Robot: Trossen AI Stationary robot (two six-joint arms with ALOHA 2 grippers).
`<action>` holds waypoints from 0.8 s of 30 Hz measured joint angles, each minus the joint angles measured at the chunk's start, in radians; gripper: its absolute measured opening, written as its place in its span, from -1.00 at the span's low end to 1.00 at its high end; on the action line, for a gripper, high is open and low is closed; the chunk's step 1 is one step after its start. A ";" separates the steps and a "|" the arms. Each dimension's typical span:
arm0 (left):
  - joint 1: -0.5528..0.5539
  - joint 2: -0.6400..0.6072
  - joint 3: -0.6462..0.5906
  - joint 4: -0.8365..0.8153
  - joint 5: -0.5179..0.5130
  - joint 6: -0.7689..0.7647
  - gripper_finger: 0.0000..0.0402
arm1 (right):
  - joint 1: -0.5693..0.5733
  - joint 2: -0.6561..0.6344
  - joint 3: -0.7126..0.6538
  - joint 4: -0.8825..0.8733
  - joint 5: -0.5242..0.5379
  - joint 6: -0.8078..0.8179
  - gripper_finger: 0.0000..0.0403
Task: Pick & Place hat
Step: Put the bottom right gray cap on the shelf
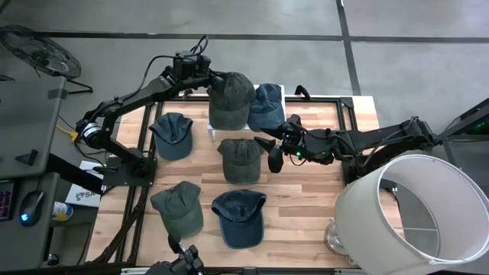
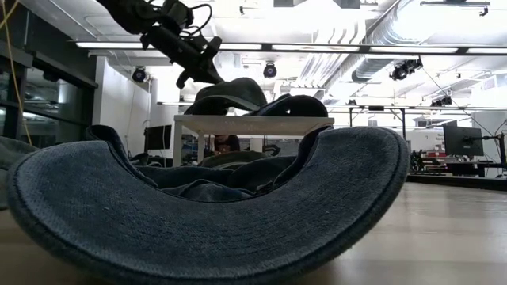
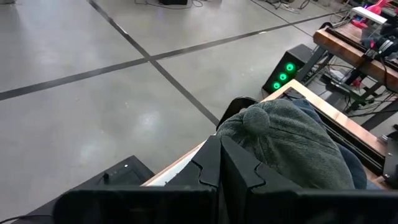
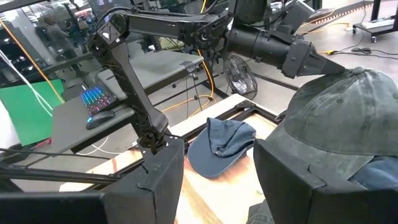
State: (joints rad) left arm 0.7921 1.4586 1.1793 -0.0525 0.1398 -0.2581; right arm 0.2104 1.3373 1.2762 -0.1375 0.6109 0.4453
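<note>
A dark green hat (image 1: 231, 98) lies on a white raised platform (image 1: 216, 126) at the table's far edge, next to a blue hat (image 1: 267, 105). My left gripper (image 1: 208, 79) is shut at the green hat's far-left edge; it also shows in the low view, my left gripper (image 2: 202, 70) above the green hat (image 2: 231, 91). My right gripper (image 1: 272, 153) is open and hovers just right of a second green hat (image 1: 241, 159) at the table's middle. It touches nothing. My left gripper (image 3: 227, 158) is shut on the green hat at the crown's rear edge (image 3: 244, 124), pinched between the two fingertips. The fingers slant down from the table's far left (image 4: 323, 64). The hat rests on the platform, its brim toward the near side.
Three more hats lie on the wooden table: a blue hat (image 1: 172, 134) on the left, a green hat (image 1: 180, 208) and a blue hat (image 1: 241, 218) near the front. A large white lampshade (image 1: 416, 218) stands at the right near corner.
</note>
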 joint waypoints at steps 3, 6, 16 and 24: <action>0.000 0.000 0.000 0.000 -0.001 0.000 -0.98 | 0.000 0.000 0.000 0.000 0.017 0.000 -0.08; 0.000 0.000 0.000 0.000 -0.001 0.000 -0.93 | 0.000 0.000 0.000 -0.001 0.018 0.000 -0.08; 0.000 0.000 0.000 0.000 -0.005 0.028 -0.57 | 0.000 0.000 0.000 -0.001 0.019 0.000 -0.08; 0.000 -0.008 0.004 0.004 -0.004 0.026 -0.33 | 0.000 0.000 0.000 -0.001 0.018 0.000 -0.08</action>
State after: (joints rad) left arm 0.7921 1.4502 1.1837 -0.0483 0.1356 -0.2317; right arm 0.2104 1.3373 1.2762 -0.1387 0.6292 0.4454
